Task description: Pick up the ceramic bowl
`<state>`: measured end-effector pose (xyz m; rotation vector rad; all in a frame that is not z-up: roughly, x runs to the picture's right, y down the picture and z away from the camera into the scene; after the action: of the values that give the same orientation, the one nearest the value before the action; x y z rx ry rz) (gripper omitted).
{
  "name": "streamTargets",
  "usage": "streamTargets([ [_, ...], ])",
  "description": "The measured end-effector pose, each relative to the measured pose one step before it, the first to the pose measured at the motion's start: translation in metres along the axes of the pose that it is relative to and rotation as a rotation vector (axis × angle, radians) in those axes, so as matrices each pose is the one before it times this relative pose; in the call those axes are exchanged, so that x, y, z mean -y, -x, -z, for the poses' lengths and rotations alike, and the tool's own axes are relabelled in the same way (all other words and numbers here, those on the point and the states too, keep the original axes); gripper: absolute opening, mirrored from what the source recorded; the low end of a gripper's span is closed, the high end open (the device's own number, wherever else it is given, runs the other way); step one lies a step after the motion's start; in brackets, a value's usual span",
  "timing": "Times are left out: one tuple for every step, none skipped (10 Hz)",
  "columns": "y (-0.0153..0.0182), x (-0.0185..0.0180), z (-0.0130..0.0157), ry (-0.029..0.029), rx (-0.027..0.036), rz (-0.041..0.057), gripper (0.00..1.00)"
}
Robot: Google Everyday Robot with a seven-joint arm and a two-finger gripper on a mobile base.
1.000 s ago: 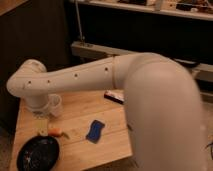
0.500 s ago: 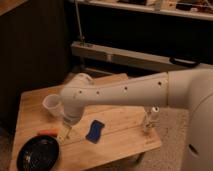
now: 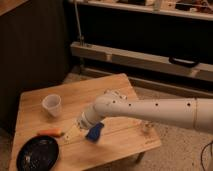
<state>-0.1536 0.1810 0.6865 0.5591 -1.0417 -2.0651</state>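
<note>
The ceramic bowl (image 3: pixel 37 153) is a wide, shallow black dish at the front left corner of the wooden table (image 3: pixel 115 90). My white arm (image 3: pixel 150 111) reaches in from the right, low over the table. My gripper (image 3: pixel 71 134) hangs from the wrist, just right of the bowl and a little behind it, above the tabletop. It is apart from the bowl and holds nothing that I can see.
A small white cup (image 3: pixel 51 105) stands at the back left. An orange object (image 3: pixel 50 132) lies just behind the bowl. A blue object (image 3: pixel 93 133) lies under my wrist. A dark wall and metal rails stand behind the table.
My arm has swung lower and to the right, uncovering the back of the table. The gripper has moved to the bowl's right side. The bowl, cup and other objects have not moved.
</note>
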Motion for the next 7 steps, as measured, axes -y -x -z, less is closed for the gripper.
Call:
streamTargets([
  [-0.00621, 0.00331, -0.00332, -0.01010, 0.01763, 0.00663, 0.80],
  [-0.00648, 0.00188, -0.00590, -0.01231, 0.06180, 0.00177, 0.80],
  [-0.00982, 0.00101, -0.00912, -0.01635, 0.08598, 0.00310, 0.80],
  [-0.00691, -0.00055, -0.00681, -0.02100, 0.05282, -0.00037, 0.80],
  [-0.00949, -0.00340, -0.00551, -0.02296, 0.07817, 0.00486, 0.80],
  [-0.00763, 0.00150, -0.00739, -0.00892, 0.06393, 0.01963, 0.80],
  [-0.00432, 0.00209, -0.00440, -0.00499, 0.01415, 0.01059, 0.80],
])
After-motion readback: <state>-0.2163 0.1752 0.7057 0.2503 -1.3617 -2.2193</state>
